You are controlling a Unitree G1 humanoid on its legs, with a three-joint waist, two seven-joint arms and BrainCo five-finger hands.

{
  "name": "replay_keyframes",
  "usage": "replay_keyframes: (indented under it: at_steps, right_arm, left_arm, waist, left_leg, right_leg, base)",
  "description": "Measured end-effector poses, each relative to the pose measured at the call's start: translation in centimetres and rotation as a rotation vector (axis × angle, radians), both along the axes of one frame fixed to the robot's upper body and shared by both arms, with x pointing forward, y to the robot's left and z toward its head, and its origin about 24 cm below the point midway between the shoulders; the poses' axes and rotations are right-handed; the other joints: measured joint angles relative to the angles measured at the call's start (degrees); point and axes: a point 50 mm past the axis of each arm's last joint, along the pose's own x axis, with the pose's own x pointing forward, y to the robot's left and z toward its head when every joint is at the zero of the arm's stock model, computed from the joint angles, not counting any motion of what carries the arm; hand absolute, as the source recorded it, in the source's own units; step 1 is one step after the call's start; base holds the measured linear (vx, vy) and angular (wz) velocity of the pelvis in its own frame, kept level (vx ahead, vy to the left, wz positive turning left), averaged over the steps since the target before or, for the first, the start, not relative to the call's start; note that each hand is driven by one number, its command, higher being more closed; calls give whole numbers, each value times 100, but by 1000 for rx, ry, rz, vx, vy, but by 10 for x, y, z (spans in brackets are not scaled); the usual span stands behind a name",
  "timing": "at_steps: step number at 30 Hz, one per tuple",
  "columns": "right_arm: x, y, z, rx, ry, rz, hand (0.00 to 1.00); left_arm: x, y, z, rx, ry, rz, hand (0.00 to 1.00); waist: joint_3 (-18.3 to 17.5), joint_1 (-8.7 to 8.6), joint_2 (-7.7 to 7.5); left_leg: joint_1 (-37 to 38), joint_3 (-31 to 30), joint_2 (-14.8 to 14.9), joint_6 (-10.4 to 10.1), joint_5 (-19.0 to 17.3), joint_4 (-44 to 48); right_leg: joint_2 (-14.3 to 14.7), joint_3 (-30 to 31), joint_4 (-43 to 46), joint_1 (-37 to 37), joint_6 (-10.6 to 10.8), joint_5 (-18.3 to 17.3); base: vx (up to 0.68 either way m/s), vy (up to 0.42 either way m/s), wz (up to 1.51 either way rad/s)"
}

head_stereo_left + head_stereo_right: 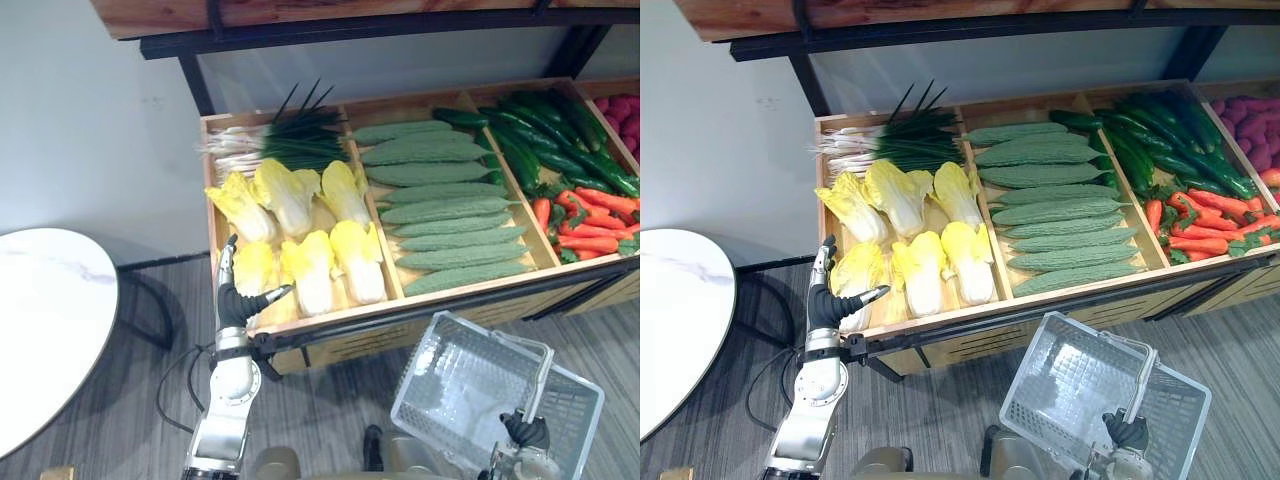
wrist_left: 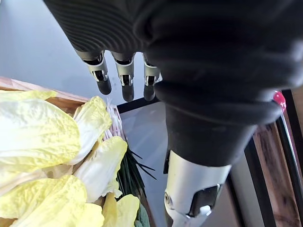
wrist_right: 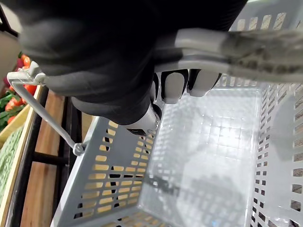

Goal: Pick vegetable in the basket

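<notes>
Two hands are working: left hand (image 1: 233,301) is hovering open beside the cabbages (image 1: 300,235); right hand (image 1: 526,431) is gripping the handle (image 1: 541,385) of the basket (image 1: 425,385).

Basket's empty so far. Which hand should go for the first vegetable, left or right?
Left. The left hand is open, holds nothing and sits right by the front yellow cabbages. The right hand is curled round the handle of the basket, so it is occupied.

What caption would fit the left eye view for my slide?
Robot's open left hand hovers by yellow cabbages in the wooden stand; right hand holds an empty grey basket.
</notes>
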Motion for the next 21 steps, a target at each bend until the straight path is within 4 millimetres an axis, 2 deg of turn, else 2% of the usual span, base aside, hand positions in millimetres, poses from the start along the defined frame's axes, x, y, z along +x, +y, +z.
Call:
replay_keyframes:
  at_steps: [3,4,8,12,19,21]
  right_arm:
    - [5,1,-1,6,-3,7,100]
    - [8,2,0,9,-10,12,100]
    - [10,3,-1,17,-16,24,100]
    - [22,7,0,23,-33,45,100]
    - [23,6,2,11,-53,28,100]
    - [26,7,3,11,-65,28,100]
  left_arm:
    - [8,0,-4,22,25,-8,0]
    - [12,0,-8,34,46,-11,0]
    - [32,-6,-12,64,88,-22,0]
    - [53,-5,-10,106,103,1,0]
    - [72,-3,-9,128,129,50,0]
    - [77,2,-11,143,152,70,0]
  waist:
    - [-9,-28,-27]
    - [-11,-108,-30]
    - [-19,-190,-50]
    - [-19,-441,-73]
    - [102,-502,-133]
    - [250,-501,-212]
  left_leg:
    - [28,67,1,-40,202,-267]
    - [39,86,-6,-50,301,-386]
    - [-3,206,-39,-112,436,-625]
    - [-143,283,-1,-171,534,-719]
    - [-264,467,33,-179,538,-696]
    - [-291,517,35,-180,535,-687]
  right_leg:
    - [57,75,-216,-11,4,176]
    - [64,90,-264,-30,21,212]
    - [151,194,-249,-258,-3,244]
    - [217,300,-212,-532,-41,270]
    - [292,460,-176,-755,-82,297]
    - [301,501,-160,-807,-90,308]
  base:
    - [-36,-5,-10]
    - [-13,-11,-8]
    - [11,-24,-15]
    - [42,-22,-16]
    - [-2,-21,-15]
    - [-58,-16,-7]
